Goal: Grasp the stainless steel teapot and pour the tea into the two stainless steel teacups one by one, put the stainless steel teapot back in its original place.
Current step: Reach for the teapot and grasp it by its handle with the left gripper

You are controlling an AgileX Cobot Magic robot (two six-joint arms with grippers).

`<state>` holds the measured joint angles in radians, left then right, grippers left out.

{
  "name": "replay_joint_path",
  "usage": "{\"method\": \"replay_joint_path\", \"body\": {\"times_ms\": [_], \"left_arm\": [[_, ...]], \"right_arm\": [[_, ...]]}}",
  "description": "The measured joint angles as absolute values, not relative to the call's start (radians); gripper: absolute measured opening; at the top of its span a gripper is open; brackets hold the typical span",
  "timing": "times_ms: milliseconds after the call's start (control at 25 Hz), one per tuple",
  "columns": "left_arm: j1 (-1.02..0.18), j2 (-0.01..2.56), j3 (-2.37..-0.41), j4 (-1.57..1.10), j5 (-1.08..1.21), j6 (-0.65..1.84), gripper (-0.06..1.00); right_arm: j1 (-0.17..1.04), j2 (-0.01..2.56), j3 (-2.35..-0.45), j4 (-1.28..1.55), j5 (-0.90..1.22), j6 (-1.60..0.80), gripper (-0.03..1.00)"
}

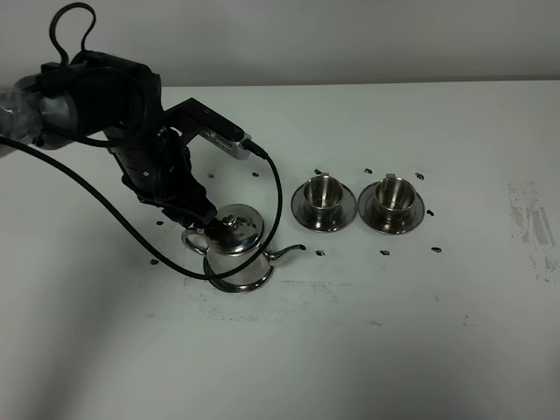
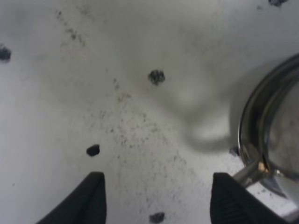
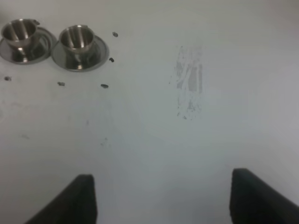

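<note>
Black robot arm (image 1: pixel 131 96) with bulky rounded joints and a grey segment (image 1: pixel 35 109) near its base. A silver-grey camera bar (image 1: pixel 219 133) is mounted at the wrist; thin black cables (image 1: pixel 280 188) loop off it. The left fingers (image 2: pixel 88 200) and right fingers (image 3: pixel 70 200) are black, wedge-shaped.

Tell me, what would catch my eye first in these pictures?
The shiny steel teapot on the left side of the white table stands out first, with the black left gripper open right beside it. To the teapot's right, two small steel teacups stand side by side.
</note>
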<state>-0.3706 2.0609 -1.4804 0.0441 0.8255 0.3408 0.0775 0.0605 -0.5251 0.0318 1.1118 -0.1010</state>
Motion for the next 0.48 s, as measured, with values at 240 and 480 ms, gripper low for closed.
{"method": "replay_joint_path", "body": {"times_ms": [240,480], "left_arm": [[-0.367,2.036,-1.48,0.043,0.839,0.339,0.48],[-0.367,2.045,-1.48,0.042,0.717,0.307,0.48]], "right_arm": [[0.077,0.06,-0.525,0.032,1.112,-0.101,0.58],[0.077,0.06,-0.525,0.032,1.112,-0.101,0.58]]}}
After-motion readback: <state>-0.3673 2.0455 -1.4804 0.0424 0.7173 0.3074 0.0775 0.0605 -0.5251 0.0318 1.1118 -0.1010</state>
